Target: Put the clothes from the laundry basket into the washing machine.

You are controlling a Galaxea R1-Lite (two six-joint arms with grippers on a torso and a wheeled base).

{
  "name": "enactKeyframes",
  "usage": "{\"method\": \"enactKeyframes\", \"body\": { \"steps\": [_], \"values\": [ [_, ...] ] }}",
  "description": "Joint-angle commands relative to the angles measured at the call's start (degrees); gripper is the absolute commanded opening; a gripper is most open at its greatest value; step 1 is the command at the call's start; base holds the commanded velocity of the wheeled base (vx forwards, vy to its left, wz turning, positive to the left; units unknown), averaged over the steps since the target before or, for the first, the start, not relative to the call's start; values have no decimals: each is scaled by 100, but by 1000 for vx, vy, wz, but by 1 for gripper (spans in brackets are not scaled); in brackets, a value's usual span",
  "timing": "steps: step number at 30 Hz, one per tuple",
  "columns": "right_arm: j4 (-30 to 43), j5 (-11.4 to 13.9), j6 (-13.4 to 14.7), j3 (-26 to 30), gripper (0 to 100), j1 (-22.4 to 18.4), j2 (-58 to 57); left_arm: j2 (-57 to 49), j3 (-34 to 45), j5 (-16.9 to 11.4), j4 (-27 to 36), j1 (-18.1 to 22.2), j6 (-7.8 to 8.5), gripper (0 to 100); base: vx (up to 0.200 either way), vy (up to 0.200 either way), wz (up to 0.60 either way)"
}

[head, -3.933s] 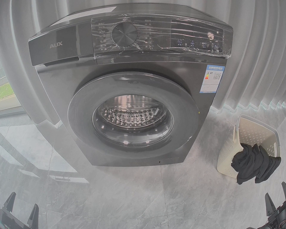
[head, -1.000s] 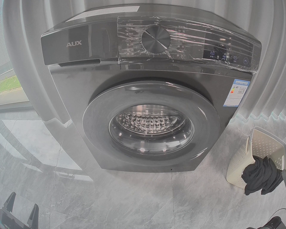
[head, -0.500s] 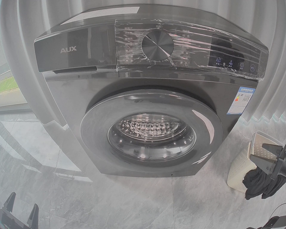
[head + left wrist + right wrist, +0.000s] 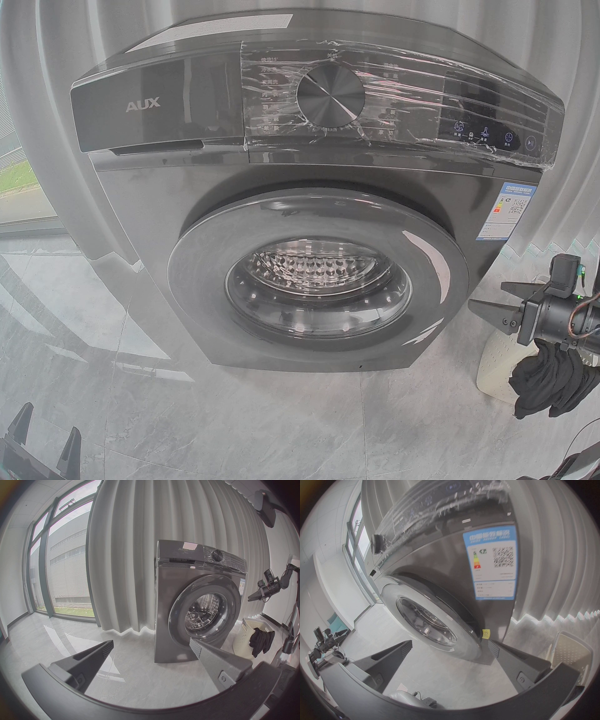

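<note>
Nearest to us, low on the left, our left gripper (image 4: 50,420) sits with its fingers spread and nothing in them. Over on the right, our right gripper (image 4: 489,296) hangs above the laundry basket (image 4: 500,362), fingers apart too, empty, pointing toward the washing machine (image 4: 156,206). The black clothes (image 4: 550,381) are draped over the basket's near rim. Farther back, the washer's door (image 4: 206,262) looks shut. So our worry: grab the clothes first and there's nowhere to stuff them. Also, that basket looks light, so a snagged pull could tip it.

Bright window (image 4: 59,567) daylight, glare on door (image 4: 319,284)
</note>
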Motion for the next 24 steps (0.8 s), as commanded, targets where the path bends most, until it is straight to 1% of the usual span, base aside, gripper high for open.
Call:
{"method": "enactKeyframes", "body": {
  "steps": [1,2,4,13,17,24],
  "values": [
    [-91,-1,109,-191,100,191,539,-84,101,1,-1,2,-2,100,0,0,0],
    [-91,-10,214,-279,100,261,627,-84,101,1,-1,2,-2,100,0,0,0],
    [-109,-1,258,-367,100,297,776,-84,101,1,-1,2,-2,100,0,0,0],
    [-575,-10,240,-552,100,314,1189,-84,101,1,-1,2,-2,100,0,0,0],
    [-636,-18,249,-552,100,490,1277,-84,101,1,-1,2,-2,100,0,0,0],
    [-663,17,258,-525,100,622,1242,-84,101,1,-1,2,-2,100,0,0,0]
  ]
}}
